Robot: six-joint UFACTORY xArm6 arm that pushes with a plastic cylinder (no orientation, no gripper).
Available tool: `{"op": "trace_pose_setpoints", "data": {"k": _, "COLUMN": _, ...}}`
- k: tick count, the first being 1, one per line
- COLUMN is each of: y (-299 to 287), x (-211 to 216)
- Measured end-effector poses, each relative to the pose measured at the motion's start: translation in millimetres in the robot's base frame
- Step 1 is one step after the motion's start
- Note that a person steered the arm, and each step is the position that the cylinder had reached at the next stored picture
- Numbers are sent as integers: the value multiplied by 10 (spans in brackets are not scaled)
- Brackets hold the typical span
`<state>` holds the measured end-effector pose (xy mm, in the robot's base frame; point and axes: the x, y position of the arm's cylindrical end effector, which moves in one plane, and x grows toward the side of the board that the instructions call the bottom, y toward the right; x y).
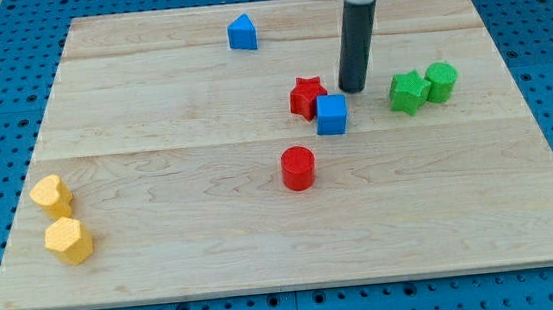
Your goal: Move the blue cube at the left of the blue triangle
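We see the cube (pixel 331 114) touching the star's (pixel 307 97) right, my tip (pixel 353 89) just above-right; the triangle (pixel 242 33) sits upper-left.

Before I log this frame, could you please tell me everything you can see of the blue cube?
The blue cube is a small, solid-looking block with a matte, painted look, its top face lighter than its front. It sits flat and upright on the wooden board, a little right of centre. The red star is pressed against its upper left side, or nearly so. My tip stands just above and to its right, very close; contact cannot be told. The red cylinder lies apart, below and to its left.
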<state>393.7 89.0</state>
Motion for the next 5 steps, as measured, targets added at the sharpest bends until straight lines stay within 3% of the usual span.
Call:
{"op": "trace_pose_setpoints", "data": {"k": 1, "y": 293, "x": 376}}
{"op": "trace_pose_setpoints", "data": {"k": 2, "y": 193, "x": 468}}
{"op": "trace_pose_setpoints", "data": {"k": 3, "y": -848, "x": 426}}
{"op": "trace_pose_setpoints", "data": {"k": 4, "y": -1005, "x": 479}}
{"op": "trace_pose_setpoints", "data": {"k": 5, "y": -1676, "x": 397}}
